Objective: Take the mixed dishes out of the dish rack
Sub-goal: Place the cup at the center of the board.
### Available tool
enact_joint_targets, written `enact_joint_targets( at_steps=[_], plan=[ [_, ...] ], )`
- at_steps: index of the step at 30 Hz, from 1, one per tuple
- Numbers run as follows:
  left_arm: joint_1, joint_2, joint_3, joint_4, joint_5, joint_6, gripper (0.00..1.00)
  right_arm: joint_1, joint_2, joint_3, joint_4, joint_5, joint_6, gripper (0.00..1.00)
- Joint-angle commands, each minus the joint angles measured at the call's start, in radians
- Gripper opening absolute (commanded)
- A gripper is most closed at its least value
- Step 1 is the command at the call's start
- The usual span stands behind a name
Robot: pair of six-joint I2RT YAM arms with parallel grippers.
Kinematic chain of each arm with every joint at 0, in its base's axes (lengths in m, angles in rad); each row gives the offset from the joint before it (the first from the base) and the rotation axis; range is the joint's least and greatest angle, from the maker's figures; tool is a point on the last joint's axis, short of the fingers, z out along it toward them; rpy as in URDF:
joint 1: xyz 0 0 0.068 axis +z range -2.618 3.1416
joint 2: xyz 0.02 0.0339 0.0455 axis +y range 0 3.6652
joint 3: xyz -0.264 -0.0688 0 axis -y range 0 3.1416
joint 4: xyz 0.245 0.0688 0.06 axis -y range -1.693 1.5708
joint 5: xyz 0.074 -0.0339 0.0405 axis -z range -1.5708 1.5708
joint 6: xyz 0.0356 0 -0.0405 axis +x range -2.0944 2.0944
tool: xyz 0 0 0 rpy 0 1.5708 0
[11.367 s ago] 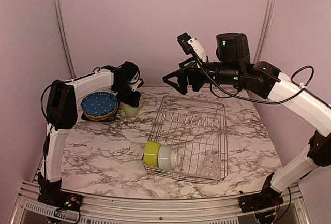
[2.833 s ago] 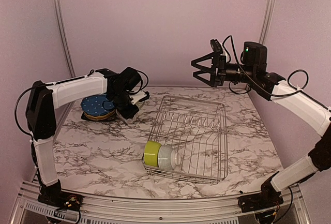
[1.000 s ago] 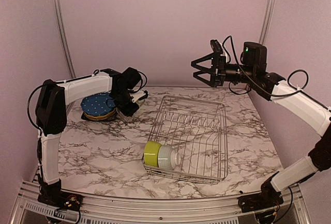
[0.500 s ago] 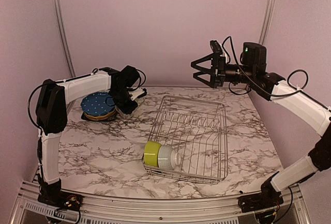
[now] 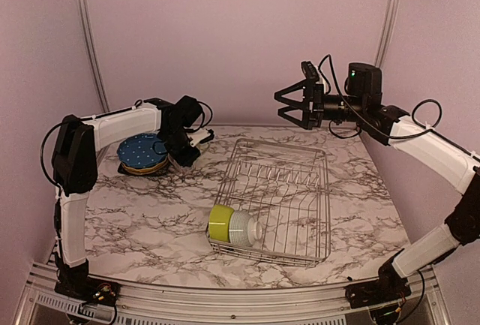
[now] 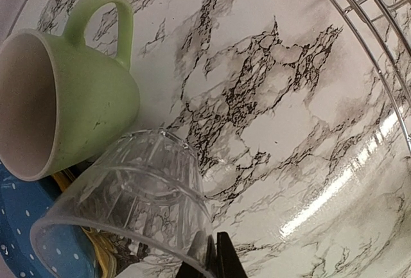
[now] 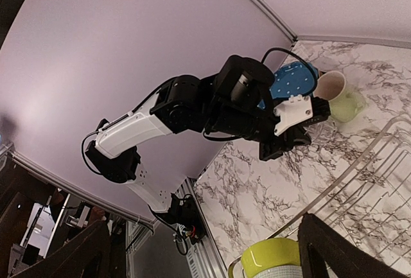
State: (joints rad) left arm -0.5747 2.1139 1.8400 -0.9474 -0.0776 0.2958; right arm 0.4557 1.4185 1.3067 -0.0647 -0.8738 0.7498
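Observation:
My left gripper (image 5: 187, 151) is shut on the rim of the small clear glass (image 6: 131, 191), one finger inside and one outside. The glass is tilted, low over the table, beside the pale green mug (image 6: 74, 108) and the stack topped by the blue dotted plate (image 5: 142, 150). In the top view the left gripper hides the mug and glass. The dish rack (image 5: 296, 161) holds the lime-green bowl (image 5: 220, 221) with the white ribbed bowl (image 5: 241, 229) nested in it, on their sides at its near left corner. My right gripper (image 5: 289, 106) is open and empty, high above the rack's far edge.
The pink back wall stands just behind the plates and the rack. The right wrist view shows the left arm (image 7: 192, 108) over the mug (image 7: 345, 101) and the lime-green bowl (image 7: 270, 257) at the rack's corner (image 7: 359, 162). Marble table (image 5: 142, 212) lies left of the rack.
The glass has left the rack and is now by the mug in my left gripper. In the last second the left gripper eased slightly left; the right gripper drifted slightly left.

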Motion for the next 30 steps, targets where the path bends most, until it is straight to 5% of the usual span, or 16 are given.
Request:
enact_joint_targets(
  at_steps=[1, 17, 22, 26, 30],
  plan=[
    [-0.001, 0.026, 0.008, 0.019, 0.004, 0.003, 0.01, -0.004, 0.011, 0.042, -0.008, -0.009, -0.015, 0.98],
    [-0.005, 0.015, 0.023, 0.015, 0.009, -0.017, 0.34, -0.005, -0.007, 0.026, -0.024, 0.004, -0.019, 0.98],
    [-0.005, -0.038, 0.033, 0.014, -0.005, -0.025, 0.64, -0.005, -0.010, 0.028, -0.060, 0.015, -0.041, 0.98],
    [-0.005, -0.099, 0.032, 0.016, 0.003, -0.044, 0.98, -0.004, -0.017, 0.039, -0.115, 0.033, -0.081, 0.98],
    [-0.005, -0.191, 0.003, 0.050, -0.010, -0.068, 0.99, -0.003, -0.024, 0.050, -0.188, 0.055, -0.119, 0.98]
  ],
)
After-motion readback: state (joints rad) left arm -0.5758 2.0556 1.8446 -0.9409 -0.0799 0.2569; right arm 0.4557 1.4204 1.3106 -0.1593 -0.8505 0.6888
